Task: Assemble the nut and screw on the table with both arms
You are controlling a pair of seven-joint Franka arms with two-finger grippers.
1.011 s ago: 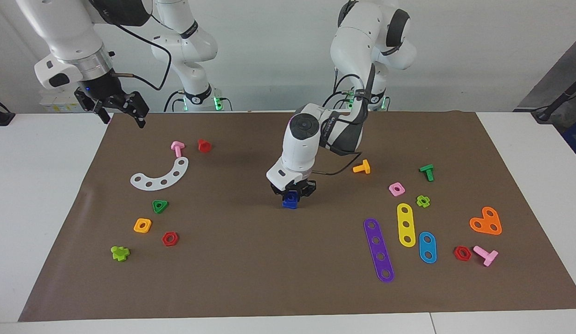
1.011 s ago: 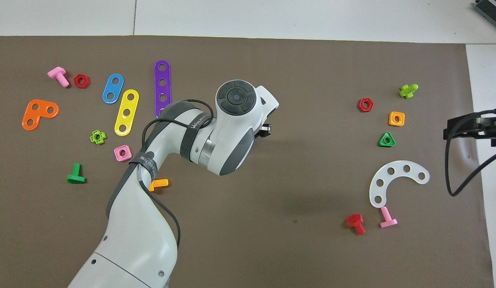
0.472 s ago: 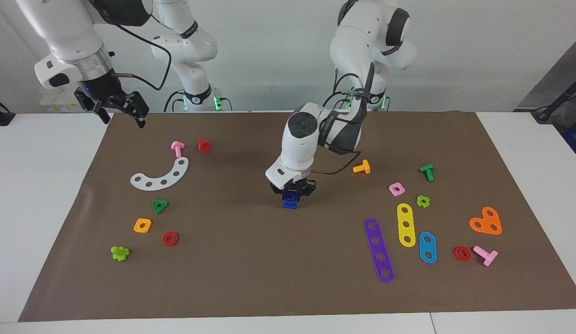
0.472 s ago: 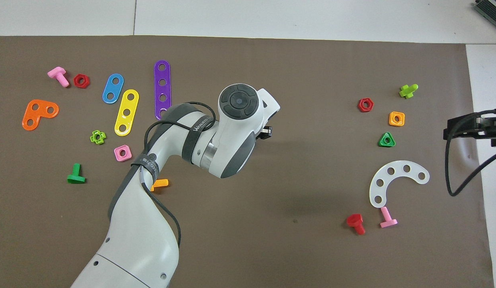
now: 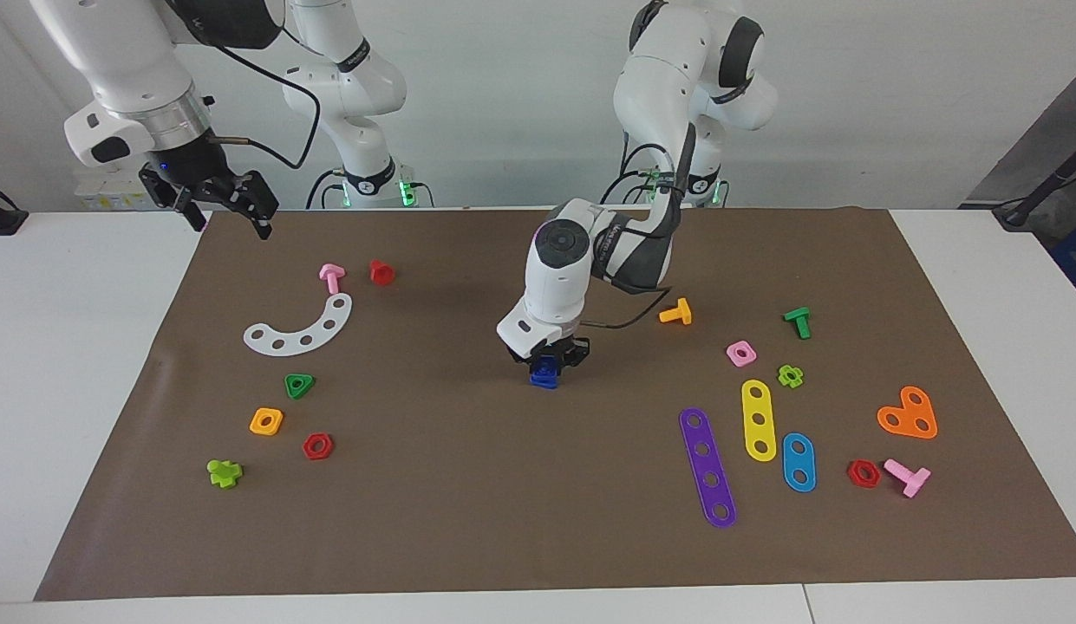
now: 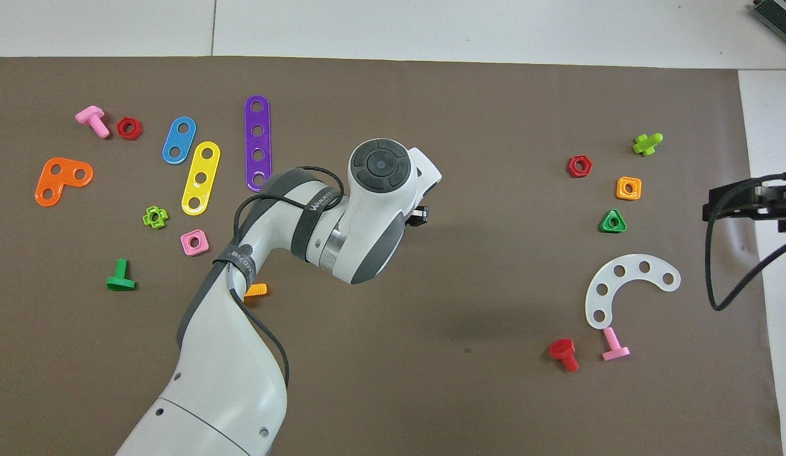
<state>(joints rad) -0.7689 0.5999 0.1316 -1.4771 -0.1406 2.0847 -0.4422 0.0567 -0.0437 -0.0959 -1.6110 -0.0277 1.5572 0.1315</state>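
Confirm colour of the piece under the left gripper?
Dark blue: the piece under the left gripper. Shows best in the facing view; hidden by the arm overhead.

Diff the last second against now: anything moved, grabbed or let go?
Little. The left arm's elbow swung slightly toward the right arm's end of the table while the left hand stayed low at the blue nut mid-mat; the nut hardly shifted. Whether it is gripped is unclear. Nothing was let go. The right hand waits over the mat's side edge, unchanged, as are the loose parts.

Dark-blue nut (image 5: 544, 372) on brown mat (image 5: 468, 485); white arms (image 5: 562, 277), black fingers (image 5: 262, 227)
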